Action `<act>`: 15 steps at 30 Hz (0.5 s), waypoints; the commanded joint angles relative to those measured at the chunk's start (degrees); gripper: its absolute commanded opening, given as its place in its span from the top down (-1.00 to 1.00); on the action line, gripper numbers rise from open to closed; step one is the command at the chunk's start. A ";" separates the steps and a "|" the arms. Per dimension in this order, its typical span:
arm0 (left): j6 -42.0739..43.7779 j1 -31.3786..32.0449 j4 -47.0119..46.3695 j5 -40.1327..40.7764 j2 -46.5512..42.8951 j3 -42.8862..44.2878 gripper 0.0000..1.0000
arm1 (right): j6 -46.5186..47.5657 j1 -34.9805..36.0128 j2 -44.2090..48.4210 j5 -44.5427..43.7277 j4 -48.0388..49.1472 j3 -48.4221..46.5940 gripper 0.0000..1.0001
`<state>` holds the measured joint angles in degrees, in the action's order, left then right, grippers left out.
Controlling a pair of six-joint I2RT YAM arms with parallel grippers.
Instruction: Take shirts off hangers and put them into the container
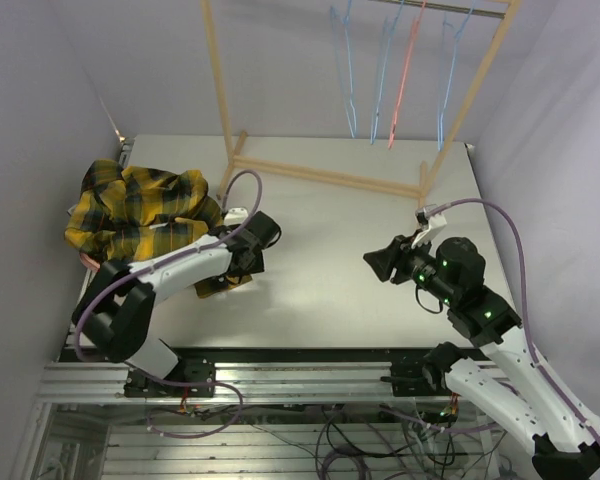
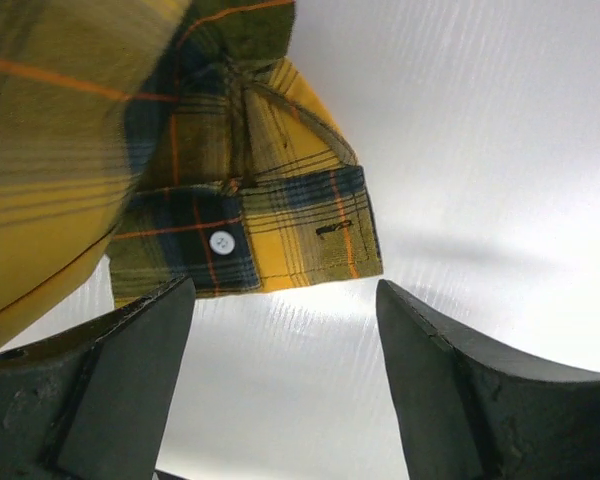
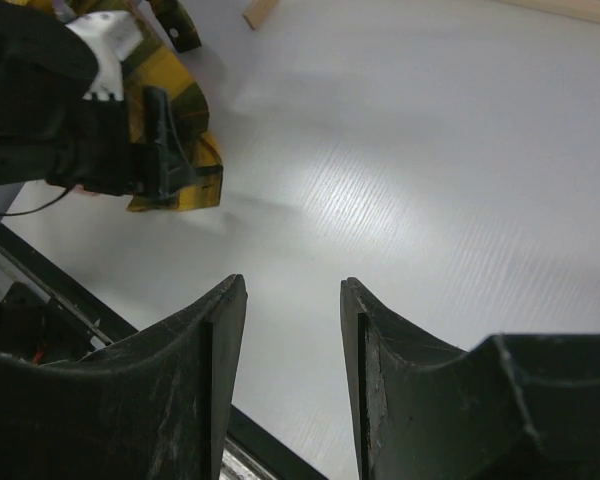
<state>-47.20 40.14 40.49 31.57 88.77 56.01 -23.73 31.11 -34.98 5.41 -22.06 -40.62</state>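
Note:
A yellow-and-black plaid shirt (image 1: 140,210) lies heaped at the table's left edge over the container, of which only a salmon-pink sliver (image 1: 87,260) shows. One sleeve trails right, and its buttoned cuff (image 2: 270,235) lies flat on the table just beyond my left gripper (image 2: 285,290). That gripper is open with nothing between its fingers. In the top view the left gripper (image 1: 230,272) hovers over the cuff. My right gripper (image 1: 380,262) hangs open and empty above the table's right middle, seen also as the right gripper (image 3: 293,283). Empty light blue hangers (image 1: 346,70) and a pink-red hanger (image 1: 407,75) hang on the rack.
The light wooden rack frame (image 1: 325,176) stands across the back of the table, its base bar on the white surface. The left arm (image 3: 70,120) shows in the right wrist view. The black table rail (image 1: 280,352) runs along the near edge.

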 commanded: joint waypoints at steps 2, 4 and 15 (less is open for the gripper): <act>-9.78 0.38 0.60 2.61 -5.36 -5.05 -0.69 | -0.81 -0.13 -0.13 0.98 2.37 1.37 0.14; -11.27 0.38 -1.90 2.22 -5.63 -7.29 -0.68 | -0.80 -0.13 -0.25 1.11 2.76 1.58 0.14; -14.36 0.42 -6.97 4.38 3.90 -7.95 -0.71 | -0.45 -0.18 -0.31 1.60 2.75 1.50 0.14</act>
<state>-60.03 40.29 36.29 34.35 89.89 47.33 -24.08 31.11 -35.55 6.57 -20.40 -39.48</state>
